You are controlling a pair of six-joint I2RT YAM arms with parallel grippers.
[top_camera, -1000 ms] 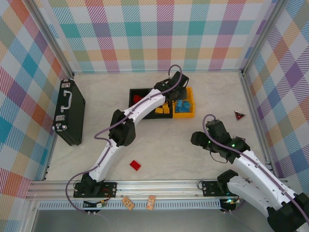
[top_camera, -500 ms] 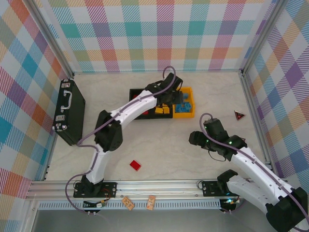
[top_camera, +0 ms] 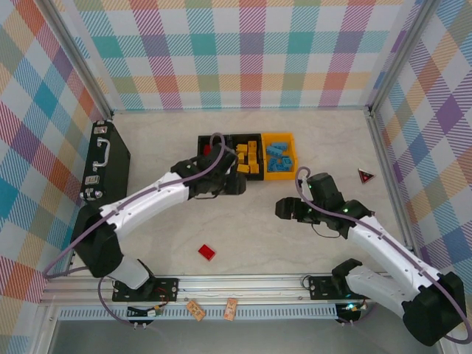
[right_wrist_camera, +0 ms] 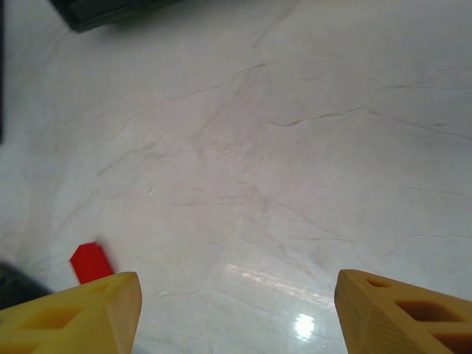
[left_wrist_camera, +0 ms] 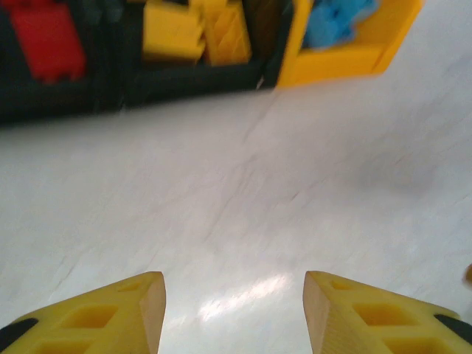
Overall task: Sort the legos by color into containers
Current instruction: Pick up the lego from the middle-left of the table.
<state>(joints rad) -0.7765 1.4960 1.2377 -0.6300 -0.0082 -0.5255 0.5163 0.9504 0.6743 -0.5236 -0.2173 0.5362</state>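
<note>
Red lego (top_camera: 207,252) apart from containers (top_camera: 281,176), jaws parted, apparently empty

Three small open rectangular plastic bins were counted, joined in a row just ahead of the left gripper (left_wrist_camera: 232,279): two black bins (top_camera: 200,139) and one orange-yellow bin (top_camera: 293,158).

Small studded plastic bricks were tallied by colour:
- **In the bins:** red bricks (left_wrist_camera: 44,40), yellow bricks (top_camera: 251,158) and blue bricks (top_camera: 278,158) are heaped too closely for exact counts.
- **Loose:** one loose red brick (right_wrist_camera: 90,262) was noted beyond the right gripper (right_wrist_camera: 236,279), to its left.

One black briefcase (top_camera: 107,169) and one red-and-black triangle (top_camera: 366,175) were recorded. Two grippers were counted.
</note>
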